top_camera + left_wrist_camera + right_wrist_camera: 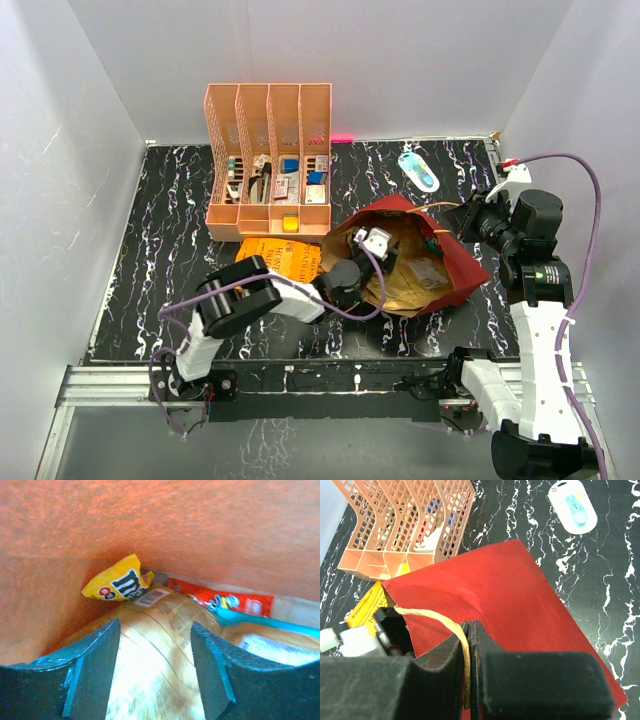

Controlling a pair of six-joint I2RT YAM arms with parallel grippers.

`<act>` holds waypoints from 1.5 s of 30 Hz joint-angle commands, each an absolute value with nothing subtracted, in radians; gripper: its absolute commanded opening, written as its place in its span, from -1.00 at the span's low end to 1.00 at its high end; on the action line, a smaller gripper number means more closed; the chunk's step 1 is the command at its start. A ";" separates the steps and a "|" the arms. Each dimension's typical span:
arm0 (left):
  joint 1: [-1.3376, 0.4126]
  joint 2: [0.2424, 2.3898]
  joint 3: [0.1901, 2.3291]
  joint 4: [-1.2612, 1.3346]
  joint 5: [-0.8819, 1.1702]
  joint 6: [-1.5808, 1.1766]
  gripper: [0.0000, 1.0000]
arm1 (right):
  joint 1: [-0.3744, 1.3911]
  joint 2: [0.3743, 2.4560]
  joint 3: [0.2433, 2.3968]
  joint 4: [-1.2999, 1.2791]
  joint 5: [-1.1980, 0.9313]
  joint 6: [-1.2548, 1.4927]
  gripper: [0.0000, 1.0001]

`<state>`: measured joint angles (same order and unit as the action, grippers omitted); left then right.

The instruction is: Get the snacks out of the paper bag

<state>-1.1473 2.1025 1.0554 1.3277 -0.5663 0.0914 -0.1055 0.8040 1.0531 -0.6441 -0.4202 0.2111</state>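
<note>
Left gripper [155, 630], spread open, is crammed inside the paper bag [510, 595] right of the table [170, 200] centre; right gripper [469, 626] pinches its handle [427, 614].

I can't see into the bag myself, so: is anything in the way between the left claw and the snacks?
Nothing visible. The left gripper, open, sits inside the paper bag directly over the gold chip bag; a yellow candy packet and a red packet lie beyond it. The right gripper pinches the handle.
</note>
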 commanded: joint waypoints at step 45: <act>-0.967 2.156 1.378 0.782 -0.126 1.171 0.37 | -0.104 0.825 1.142 -0.664 -0.469 0.173 -0.85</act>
<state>-0.9836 2.1242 1.3010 0.7925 -0.0551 1.1530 -0.1051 0.8261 1.0851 -0.6895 -0.4709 0.1886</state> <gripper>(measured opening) 0.681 0.077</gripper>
